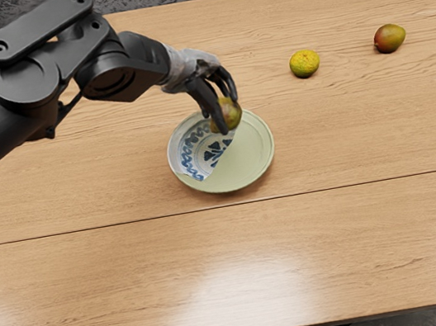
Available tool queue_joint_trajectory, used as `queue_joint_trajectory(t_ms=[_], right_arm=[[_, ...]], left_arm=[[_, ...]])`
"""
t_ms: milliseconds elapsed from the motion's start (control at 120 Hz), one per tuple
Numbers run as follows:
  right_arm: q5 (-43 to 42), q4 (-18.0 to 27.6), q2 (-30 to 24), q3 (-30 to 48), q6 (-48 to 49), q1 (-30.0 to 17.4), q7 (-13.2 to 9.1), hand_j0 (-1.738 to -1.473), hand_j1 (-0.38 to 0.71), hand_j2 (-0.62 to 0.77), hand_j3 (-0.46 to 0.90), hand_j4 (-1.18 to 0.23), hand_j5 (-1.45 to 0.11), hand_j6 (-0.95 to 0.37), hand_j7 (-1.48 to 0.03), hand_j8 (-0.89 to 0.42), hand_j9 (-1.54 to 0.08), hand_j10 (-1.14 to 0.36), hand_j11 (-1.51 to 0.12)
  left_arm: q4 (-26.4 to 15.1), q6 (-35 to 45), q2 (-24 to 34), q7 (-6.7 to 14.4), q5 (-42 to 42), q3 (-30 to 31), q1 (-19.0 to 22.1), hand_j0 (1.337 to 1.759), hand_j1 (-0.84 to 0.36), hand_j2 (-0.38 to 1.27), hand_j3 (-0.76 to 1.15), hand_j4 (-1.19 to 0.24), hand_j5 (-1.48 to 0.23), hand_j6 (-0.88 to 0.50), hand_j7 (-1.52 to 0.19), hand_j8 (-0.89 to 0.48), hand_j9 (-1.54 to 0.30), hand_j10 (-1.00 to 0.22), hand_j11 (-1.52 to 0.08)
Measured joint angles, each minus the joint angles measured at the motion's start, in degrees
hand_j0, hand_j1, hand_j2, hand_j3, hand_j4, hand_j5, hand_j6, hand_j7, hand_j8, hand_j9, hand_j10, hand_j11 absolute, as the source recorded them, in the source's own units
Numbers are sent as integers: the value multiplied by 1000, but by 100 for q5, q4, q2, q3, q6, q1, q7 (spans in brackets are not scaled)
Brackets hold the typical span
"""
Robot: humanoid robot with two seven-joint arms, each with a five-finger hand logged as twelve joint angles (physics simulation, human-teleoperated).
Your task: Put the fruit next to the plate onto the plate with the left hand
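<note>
One pale plate (253, 160) with a blue pattern lies mid-bench (237, 277). At its far rim the left hand (206, 83), arm entering from the left, has its fingers clamped around a yellow-green fruit (231, 113); contact between fruit and plate cannot be told. Farther back right, well apart from the plate: a yellow fruit (304, 63), then a red-green fruit (389, 37).
</note>
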Motion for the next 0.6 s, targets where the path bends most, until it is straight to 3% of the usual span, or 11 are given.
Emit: queue_joint_trajectory(t_ms=[133, 325, 442, 600], right_arm=[[-2, 1, 0, -4, -1, 30, 0, -1658, -349, 0, 0, 0, 0, 0, 0, 0, 0, 0, 0], [0, 2, 0, 1, -1, 57, 0, -1658, -349, 0, 0, 0, 0, 0, 0, 0, 0, 0, 0], [2, 2, 0, 2, -1, 62, 0, -1658, -349, 0, 0, 0, 0, 0, 0, 0, 0, 0, 0], [2, 7, 0, 3, -1, 65, 0, -1658, -349, 0, 0, 0, 0, 0, 0, 0, 0, 0, 0]], left_arm=[[21, 58, -36, 2, 4, -68, 42, 1655, -371, 678, 0, -772, -1120, -382, -1074, -421, -1063, -788, -1064], [64, 665, -48, 1, 3, -335, 111, 1657, -59, 290, 0, -408, -576, -256, -558, -271, -554, -415, -554], [67, 758, -44, 1, -56, -395, 115, 1657, 93, 168, 0, -253, -354, -167, -344, -175, -341, -256, -342], [-10, 416, 193, 1, -1016, -433, 333, 1658, 219, 80, 0, -128, -177, -89, -172, -93, -171, -129, -171]])
